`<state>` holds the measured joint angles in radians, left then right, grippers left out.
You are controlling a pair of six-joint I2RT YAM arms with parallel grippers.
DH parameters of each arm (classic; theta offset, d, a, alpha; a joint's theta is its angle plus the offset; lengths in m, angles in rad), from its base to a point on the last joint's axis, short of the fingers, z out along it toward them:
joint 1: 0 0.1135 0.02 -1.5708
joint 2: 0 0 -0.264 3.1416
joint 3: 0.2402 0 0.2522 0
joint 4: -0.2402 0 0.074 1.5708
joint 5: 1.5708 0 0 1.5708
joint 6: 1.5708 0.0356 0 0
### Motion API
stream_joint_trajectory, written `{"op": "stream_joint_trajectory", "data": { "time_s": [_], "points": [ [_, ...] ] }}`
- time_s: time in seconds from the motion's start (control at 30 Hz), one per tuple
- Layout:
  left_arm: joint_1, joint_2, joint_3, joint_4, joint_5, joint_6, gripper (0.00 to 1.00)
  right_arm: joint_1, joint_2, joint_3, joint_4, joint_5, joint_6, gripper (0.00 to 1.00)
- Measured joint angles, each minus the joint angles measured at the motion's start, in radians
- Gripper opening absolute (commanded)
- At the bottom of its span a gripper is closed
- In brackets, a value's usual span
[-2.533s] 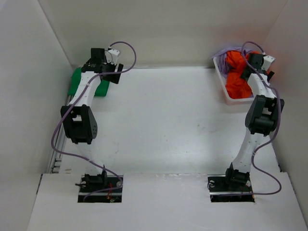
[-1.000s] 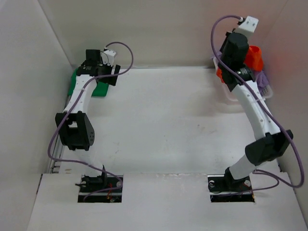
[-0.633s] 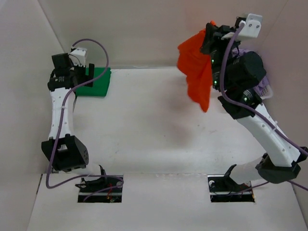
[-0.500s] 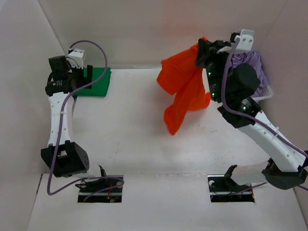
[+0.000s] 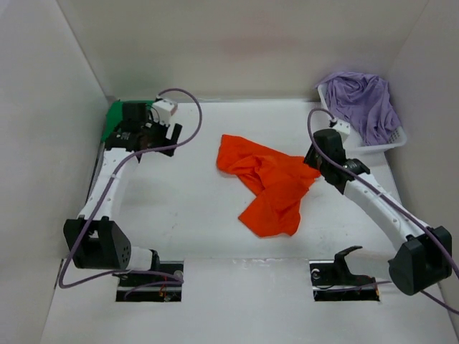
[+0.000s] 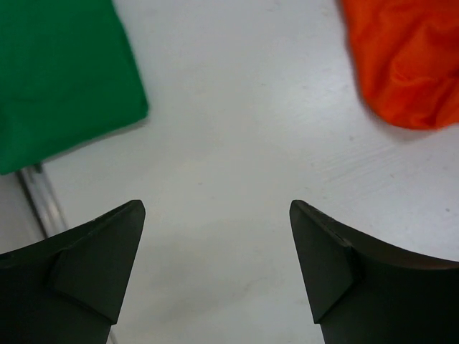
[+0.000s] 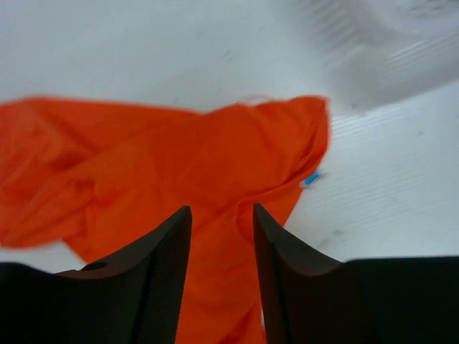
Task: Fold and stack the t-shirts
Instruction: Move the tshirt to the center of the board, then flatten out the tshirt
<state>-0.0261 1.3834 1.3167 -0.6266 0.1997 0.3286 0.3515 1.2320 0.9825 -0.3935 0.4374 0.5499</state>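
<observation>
— Top external, starting at the left: what is lying there?
— The green t-shirt (image 5: 113, 118) is lying flat in the far left corner of the worktop (image 5: 193, 222). The left pincer (image 6: 215, 208) is hovering just beside it over bare surface, jaws spread wide and gripping nothing.
— And the middle?
— The orange t-shirt (image 5: 269, 186) is sprawling crumpled mid-worktop. The right pincer (image 7: 221, 210) is hanging over its right edge, released, jaws parted and not pinching the cloth.
— Far right?
— The lavender t-shirt (image 5: 362, 104) is draping over the white basket (image 5: 387, 143).
</observation>
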Motion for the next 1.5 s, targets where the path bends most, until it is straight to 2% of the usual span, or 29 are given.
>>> {"op": "stream_joint_trajectory", "data": {
  "time_s": [0.07,0.2,0.33,0.47,0.57,0.77,0.93,1.0,1.07,1.13,1.23,1.4,1.5],
  "points": [
    [-0.055,0.007,-0.033,-0.002,0.001,0.006,0.83,0.050,-0.024,-0.026,-0.028,-0.023,0.004,0.50],
    [-0.112,0.066,-0.057,-0.004,0.007,0.009,0.83,0.248,-0.028,-0.021,0.008,-0.071,-0.005,0.60],
    [-0.107,0.117,-0.058,-0.005,0.006,0.001,0.82,0.389,0.145,0.058,0.043,-0.114,-0.031,0.69],
    [-0.061,0.122,-0.058,0.013,0.003,-0.027,0.82,0.423,0.412,0.226,0.056,-0.148,-0.084,0.78],
    [0.022,0.122,-0.058,0.044,-0.005,-0.060,0.82,0.436,0.603,0.411,0.056,-0.156,-0.147,0.87],
    [0.164,0.097,-0.061,0.072,-0.016,-0.090,0.83,0.461,0.871,0.767,0.027,-0.161,-0.275,0.88],
    [0.168,0.063,-0.069,0.080,-0.011,-0.100,0.83,0.459,1.065,1.015,-0.091,-0.161,-0.312,0.76],
    [0.168,0.063,-0.069,0.082,-0.010,-0.102,0.83,0.458,1.122,1.064,-0.149,-0.163,-0.318,0.75],
    [0.170,0.063,-0.069,0.081,-0.009,-0.103,0.83,0.453,1.162,1.078,-0.207,-0.165,-0.319,0.69],
    [0.170,0.063,-0.069,0.081,-0.008,-0.105,0.82,0.450,1.179,1.079,-0.255,-0.173,-0.317,0.46],
    [0.170,0.063,-0.069,0.082,-0.006,-0.105,0.82,0.449,1.178,1.085,-0.300,-0.182,-0.316,0.00],
    [0.171,0.063,-0.069,0.081,-0.005,-0.106,0.82,0.451,1.135,1.059,-0.330,-0.210,-0.311,0.00],
    [0.174,0.061,-0.069,0.081,-0.004,-0.106,0.83,0.461,1.017,1.011,-0.321,-0.274,-0.311,0.00]
  ]
}}
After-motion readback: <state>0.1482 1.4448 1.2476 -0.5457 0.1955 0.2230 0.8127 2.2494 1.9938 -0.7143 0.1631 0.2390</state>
